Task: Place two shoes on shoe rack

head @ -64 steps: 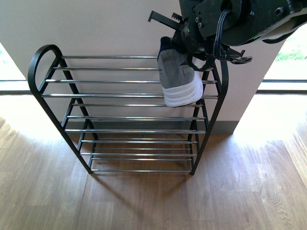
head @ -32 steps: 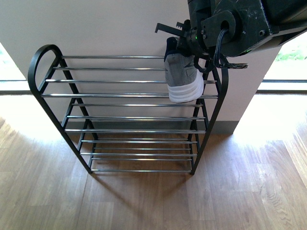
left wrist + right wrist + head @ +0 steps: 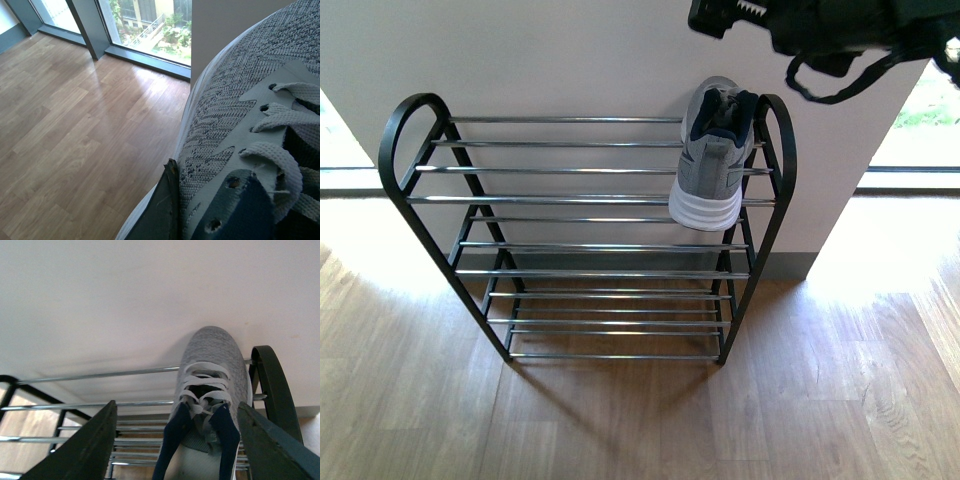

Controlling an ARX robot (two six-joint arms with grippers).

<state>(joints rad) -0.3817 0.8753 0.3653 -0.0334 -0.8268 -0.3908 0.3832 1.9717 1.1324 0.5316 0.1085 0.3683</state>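
- One sneaker (image 3: 708,165) on shoe rack (image 3: 570,199) top tier, right end, heel overhanging.
- Above it, right hand (image 3: 175,407): fingers (image 3: 85,445) apart, empty.
- Over floor (image 3: 75,125), left hand (image 3: 170,210) clamped on second sneaker (image 3: 225,125).

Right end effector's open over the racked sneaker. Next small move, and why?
Probably pull the right end effector clear: its jaws stand open, apart from the sneaker on the rack. The left wrist view shows a second sneaker awaiting the free bars.
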